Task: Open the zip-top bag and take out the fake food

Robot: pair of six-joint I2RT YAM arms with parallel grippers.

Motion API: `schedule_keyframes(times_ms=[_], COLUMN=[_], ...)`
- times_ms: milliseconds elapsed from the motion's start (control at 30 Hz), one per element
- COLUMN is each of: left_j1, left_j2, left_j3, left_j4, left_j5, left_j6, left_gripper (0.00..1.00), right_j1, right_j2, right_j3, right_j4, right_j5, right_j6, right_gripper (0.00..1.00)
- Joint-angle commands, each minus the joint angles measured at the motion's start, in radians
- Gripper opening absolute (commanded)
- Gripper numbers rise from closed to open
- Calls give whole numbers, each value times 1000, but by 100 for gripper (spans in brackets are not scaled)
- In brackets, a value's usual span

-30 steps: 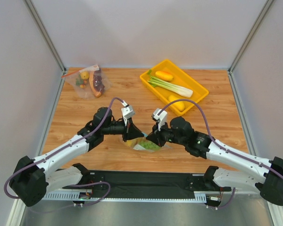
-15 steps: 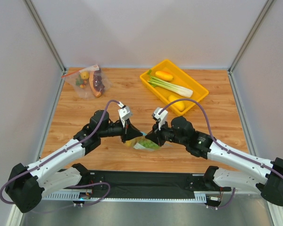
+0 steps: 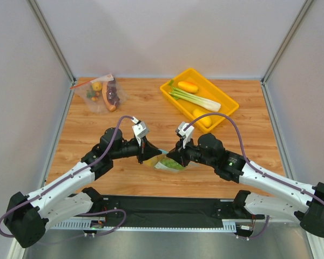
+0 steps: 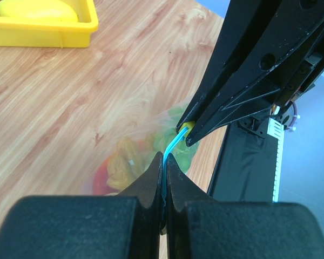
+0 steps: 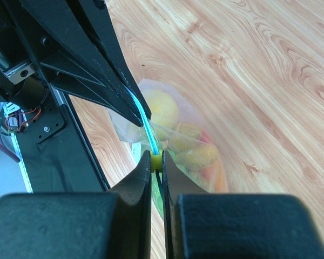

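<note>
**Operator:** Where's the bag sitting, and what have I got hold of?

**Spotter:** Your small clear crinkly plastic zip-top bag (image 3: 170, 164) lies on the pale wooden table (image 3: 151, 110), near the front edge and right between your two arms. Your left gripper (image 4: 163, 166) is pinched together on the light-blue zip strip (image 4: 171, 145) along the mouth. Your right gripper (image 5: 156, 162) is clamped on a little yellow tab (image 4: 187, 128) at that same strip, just beside the left fingertips.

**Operator:** How will it handle when I pull?

**Spotter:** I'd judge the film to be thin, soft and slippery, and the whole bag very light, so it will lift and crumple rather than resist you. The strip is the one stiffer part, and you're right to hold there and not on the film below. The small plastic toy fake food (image 5: 161, 109) is bunched inside just under the mouth, with yellow, orange, red and green pieces showing. They look hard, rounded and light, likely to roll once they're free. Go gently: a sharp tug could slip the strip out of your pads or drag the bag along the wood instead of parting the seal.
</note>
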Motion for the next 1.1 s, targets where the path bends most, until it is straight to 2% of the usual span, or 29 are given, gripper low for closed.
schedule_keyframes(times_ms=[0,200,233,300,333,433,600,800,1067], left_j1=[45,48,48,48,48,48,48,45,37], left_j2=[-41,-21,-16,7,13,22,16,19,16], left_j3=[-1,-1,1,7,8,7,7,10,17], left_j4=[-16,6,9,7,9,9,13,16,3], left_j5=[-134,-86,-73,-37,-28,0,23,61,66], left_j6=[40,40,40,45,46,49,52,54,57], left_gripper=[0,0,0,0,0,0,0,0,0], right_j1=[-12,-12,-12,-12,-12,-12,-12,-18,-23], right_j2=[-30,-25,-24,-24,-22,-28,-18,33,105], right_j3=[-24,-27,-24,-19,-18,-7,19,84,142], right_j4=[-170,-170,-163,-150,-132,-101,-66,-54,-38], right_j5=[77,70,65,64,65,71,59,57,-7], right_j6=[-25,-22,-19,-15,-11,-11,-32,-104,-134], right_gripper=[2,5,16,32,48,61,59,44,35])
